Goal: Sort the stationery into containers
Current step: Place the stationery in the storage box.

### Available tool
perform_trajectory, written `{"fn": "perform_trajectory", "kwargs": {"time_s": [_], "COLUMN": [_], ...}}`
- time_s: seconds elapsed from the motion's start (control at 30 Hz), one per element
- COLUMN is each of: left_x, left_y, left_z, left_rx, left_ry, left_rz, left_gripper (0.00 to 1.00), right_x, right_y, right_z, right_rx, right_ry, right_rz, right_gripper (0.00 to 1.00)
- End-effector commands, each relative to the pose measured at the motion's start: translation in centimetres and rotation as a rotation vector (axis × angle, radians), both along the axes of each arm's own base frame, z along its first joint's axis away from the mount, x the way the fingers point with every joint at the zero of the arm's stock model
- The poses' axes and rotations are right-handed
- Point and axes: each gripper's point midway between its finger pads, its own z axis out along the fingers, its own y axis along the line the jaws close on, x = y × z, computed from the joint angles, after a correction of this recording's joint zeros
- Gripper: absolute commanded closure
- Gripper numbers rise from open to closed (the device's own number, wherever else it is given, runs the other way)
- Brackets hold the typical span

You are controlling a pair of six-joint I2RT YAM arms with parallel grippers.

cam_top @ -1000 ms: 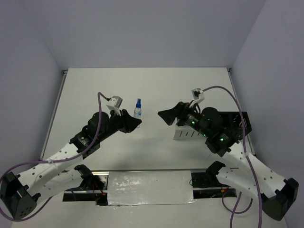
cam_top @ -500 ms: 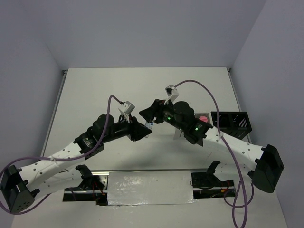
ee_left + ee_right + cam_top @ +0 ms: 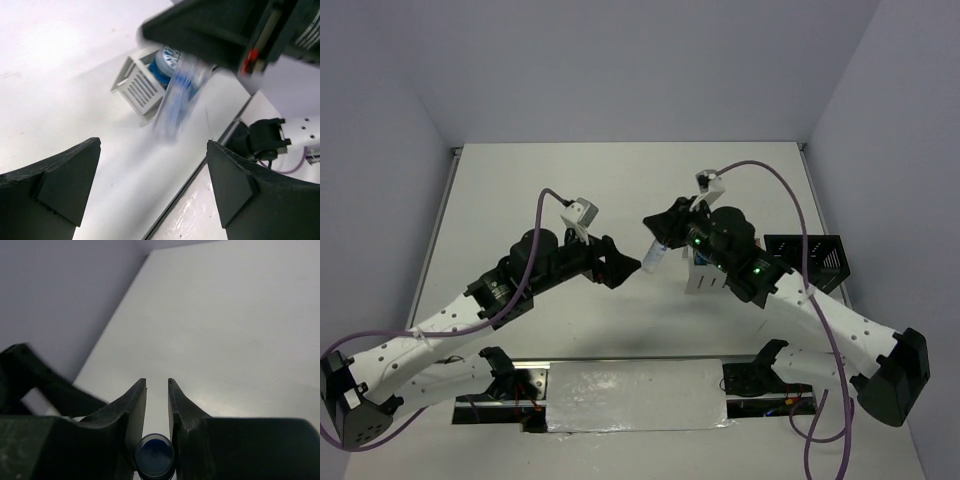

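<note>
The right end effector (image 3: 658, 232) is clamped on the tiny clear blue-capped bottle (image 3: 655, 258), which hangs above the counter (image 3: 520, 190) between the 2 arms. Its wrist view shows the blue cap (image 3: 155, 456) pinched between the 2 fingers. The left end effector (image 3: 620, 268) is spread wide and holds nothing, near the bottle but apart from it. In the left wrist view the bottle is a smear in front of those fingers.

Sorting looks well along. The white slatted organizer (image 3: 705, 278) already holds at least 1 blue round item (image 3: 167, 60) with a pale patterned top (roll or tin, I cannot tell which). I make out no other loose stationery on the counter from above, though the arms hide part of it. What the black mesh box (image 3: 815, 262) holds is too dark to read. The bottle has not yet been put into a container.

The organizer stands just beside the right arm, so the path to it is short but crowded by the arm's own links. The mesh box sits close to the counter's right edge and wall. The far half of the counter gives the widest room.
</note>
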Motion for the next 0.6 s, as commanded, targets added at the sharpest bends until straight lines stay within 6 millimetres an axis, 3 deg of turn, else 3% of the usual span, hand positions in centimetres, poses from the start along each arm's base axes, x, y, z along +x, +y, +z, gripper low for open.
{"fn": "perform_trajectory", "kwargs": {"time_s": [0.0,0.07,0.1,0.13,0.23,0.37,0.43,0.47,0.5,0.57], "left_x": [1.2,1.3,1.8,1.4,0.9,-1.2,-1.9,-2.1,-2.3,-2.7], "left_y": [2.1,3.5,4.9,6.4,9.0,10.8,11.5,11.7,11.8,11.0], "left_z": [0.5,-0.1,0.3,-1.3,-1.8,-2.7,-3.3,-3.6,-4.1,-3.9], "left_rx": [0.086,0.136,0.160,0.235,0.298,0.331,0.338,0.341,0.345,0.323], "left_ry": [0.019,0.062,0.064,0.113,0.140,0.147,0.149,0.159,0.166,0.150], "left_rz": [0.118,0.185,0.261,0.301,0.381,0.351,0.348,0.349,0.349,0.302], "left_gripper": [0.01,0.01,0.01,0.01,0.01,0.01,0.01,0.01,0.01,0.01], "right_x": [4.3,4.9,5.2,4.6,2.7,-0.6,-1.1,-1.9,-1.7,-2.0], "right_y": [-9.3,-14.5,-18.8,-22.1,-29.8,-37.8,-40.0,-42.4,-42.9,-45.6], "right_z": [3.3,4.3,4.4,4.9,5.8,6.0,5.5,5.3,4.8,3.0], "right_rx": [-0.138,-0.217,-0.310,-0.352,-0.470,-0.534,-0.562,-0.542,-0.530,-0.480], "right_ry": [-0.123,-0.160,-0.170,-0.165,-0.152,-0.052,-0.005,0.022,0.037,0.112], "right_rz": [-0.355,-0.545,-0.730,-0.846,-1.182,-1.579,-1.659,-1.748,-1.757,-1.823], "right_gripper": [1.00,1.00,1.00,1.00,1.00,1.00,1.00,1.00,1.00,1.00]}}
